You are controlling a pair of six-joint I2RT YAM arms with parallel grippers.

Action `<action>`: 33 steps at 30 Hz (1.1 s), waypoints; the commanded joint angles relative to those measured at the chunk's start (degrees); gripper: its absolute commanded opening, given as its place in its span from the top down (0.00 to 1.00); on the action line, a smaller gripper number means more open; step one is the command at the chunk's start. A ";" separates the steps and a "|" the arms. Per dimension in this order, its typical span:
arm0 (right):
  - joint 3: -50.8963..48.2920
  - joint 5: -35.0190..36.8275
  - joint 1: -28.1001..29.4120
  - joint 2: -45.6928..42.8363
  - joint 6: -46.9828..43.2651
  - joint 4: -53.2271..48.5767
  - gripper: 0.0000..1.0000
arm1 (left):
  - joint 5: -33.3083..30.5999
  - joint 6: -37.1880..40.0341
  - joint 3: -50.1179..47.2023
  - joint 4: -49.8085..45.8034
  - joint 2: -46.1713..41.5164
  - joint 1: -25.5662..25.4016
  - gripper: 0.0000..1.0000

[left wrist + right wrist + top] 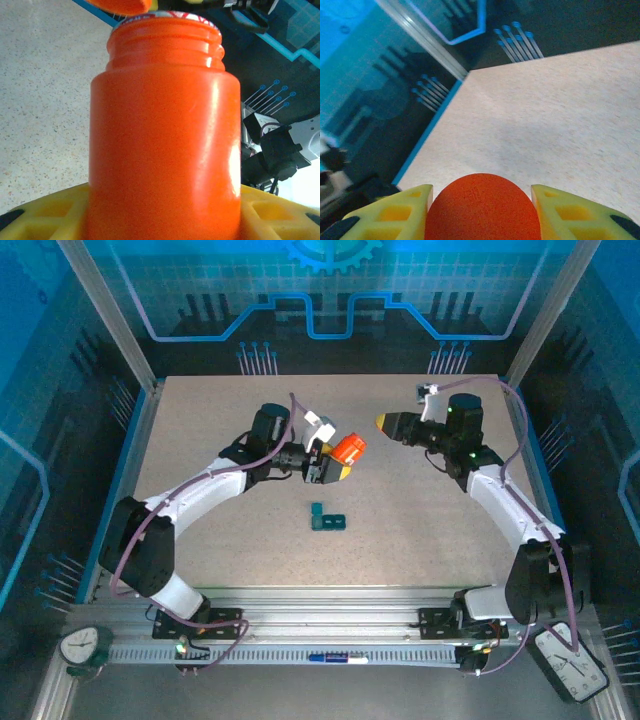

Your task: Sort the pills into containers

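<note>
Above mid-table [420, 510], my left hand [335, 458] is clamped round the orange bottle [165, 140], its threaded neck bare. My right hand [385, 423] is just beside it, closed on an orange cap [482, 207] between yellow fingers [390, 212]. The containers [326, 519], a dark-teal strip, lie on the table nearer my bases, apart from both hands.

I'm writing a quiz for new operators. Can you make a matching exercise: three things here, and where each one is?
Things:
1. orange bottle
2. orange cap
3. teal containers

Places:
A. lying on the table, free of both arms
B. between the right gripper fingers
C. clamped in the left gripper

Pairs: 1-C, 2-B, 3-A
</note>
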 commanded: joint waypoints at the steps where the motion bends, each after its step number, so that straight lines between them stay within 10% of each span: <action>1: -3.50 9.77 0.22 -0.91 -0.68 -8.60 0.63 | -1.60 0.44 -2.30 2.52 -3.01 0.65 1.00; 18: -10.82 47.62 13.35 7.71 6.52 -17.04 0.63 | -13.43 -5.32 -13.71 12.84 -10.57 0.99 1.00; 33: -10.80 55.96 18.71 15.95 11.88 -15.81 0.60 | -15.69 -7.45 -19.21 14.48 -15.12 0.90 1.00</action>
